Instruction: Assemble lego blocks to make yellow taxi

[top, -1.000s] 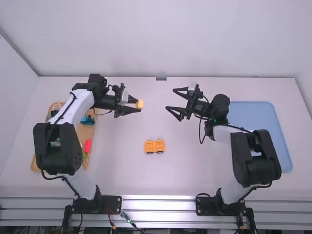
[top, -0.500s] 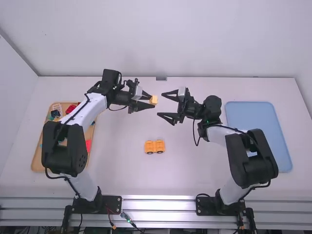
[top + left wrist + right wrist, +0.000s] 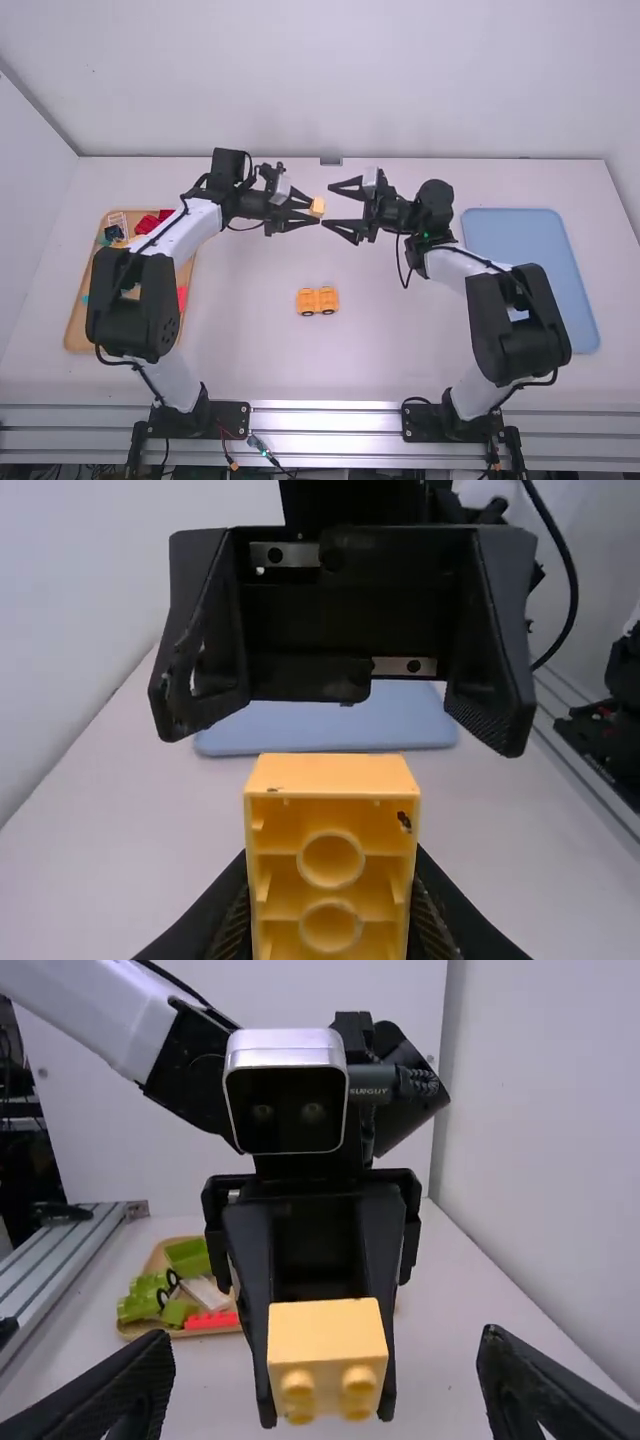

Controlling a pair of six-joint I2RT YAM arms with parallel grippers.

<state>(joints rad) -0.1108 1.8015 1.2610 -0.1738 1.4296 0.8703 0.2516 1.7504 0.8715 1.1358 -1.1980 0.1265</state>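
Yellow block (image 3: 317, 207), one, is held; chassis (image 3: 317, 299), seemingly one.

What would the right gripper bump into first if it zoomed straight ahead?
Most likely the yellow block held out by the left gripper. It's straight ahead, though the gap is hard to judge.

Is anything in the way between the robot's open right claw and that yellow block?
Nothing visible: the open right gripper faces the yellow Lego block, held by the left gripper from the opposite side.
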